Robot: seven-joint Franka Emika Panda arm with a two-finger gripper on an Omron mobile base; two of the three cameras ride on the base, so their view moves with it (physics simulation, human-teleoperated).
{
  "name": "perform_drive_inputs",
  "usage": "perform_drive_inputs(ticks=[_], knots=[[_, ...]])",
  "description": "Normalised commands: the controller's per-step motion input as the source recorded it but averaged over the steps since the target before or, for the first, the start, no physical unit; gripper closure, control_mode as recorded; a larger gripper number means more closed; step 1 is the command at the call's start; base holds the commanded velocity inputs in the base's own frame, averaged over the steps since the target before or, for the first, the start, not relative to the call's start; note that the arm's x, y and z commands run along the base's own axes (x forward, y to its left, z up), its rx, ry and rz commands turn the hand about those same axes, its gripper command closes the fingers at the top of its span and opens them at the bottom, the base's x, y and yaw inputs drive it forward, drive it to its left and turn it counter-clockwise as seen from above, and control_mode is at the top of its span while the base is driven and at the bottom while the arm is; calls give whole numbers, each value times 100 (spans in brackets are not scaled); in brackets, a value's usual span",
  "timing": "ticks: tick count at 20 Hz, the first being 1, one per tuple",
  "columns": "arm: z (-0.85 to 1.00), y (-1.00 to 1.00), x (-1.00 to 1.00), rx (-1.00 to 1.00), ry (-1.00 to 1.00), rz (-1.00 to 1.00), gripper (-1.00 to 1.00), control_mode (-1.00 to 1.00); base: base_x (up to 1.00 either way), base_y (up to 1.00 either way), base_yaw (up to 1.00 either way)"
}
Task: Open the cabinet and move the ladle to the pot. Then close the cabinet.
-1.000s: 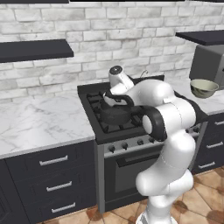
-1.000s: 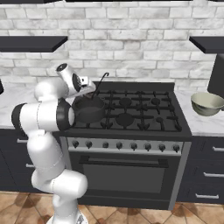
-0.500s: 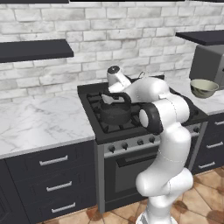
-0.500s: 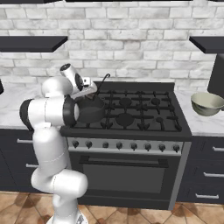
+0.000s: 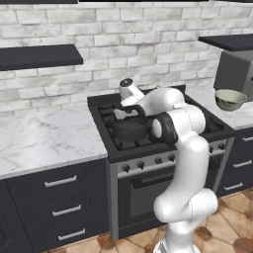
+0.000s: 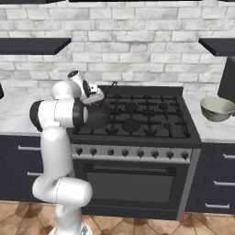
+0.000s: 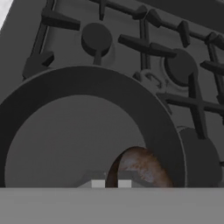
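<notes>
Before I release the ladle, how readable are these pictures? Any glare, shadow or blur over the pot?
Hand view: sharp, flat lighting, no glare; the pot is dark-on-dark against the stove, and the ladle bowl is cut off at the bottom. Left base view: evenly lit, the arm hides part of the pot. Right base view: soft, no harsh shadows.

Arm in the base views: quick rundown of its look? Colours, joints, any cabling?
Glossy white rounded arm of tube-like links with dark bands at the joints and a bulbous white base. The hand is pale grey and boxy; its wrist ends in a dark cap. No loose cables or markings visible.
</notes>
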Motion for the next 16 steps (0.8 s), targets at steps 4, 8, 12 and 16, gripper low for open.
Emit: perform_drive_inputs(ticks=[4,8,12,16], knots=[[-26,0,21,2,2,0,100,-100,0,0,0],[-18,0,18,3,1,0,100,-100,0,0,0],[-21,0,20,1,1,0,100,-100,0,0,0],[-24,0,24,2,1,0,100,-100,0,0,0]])
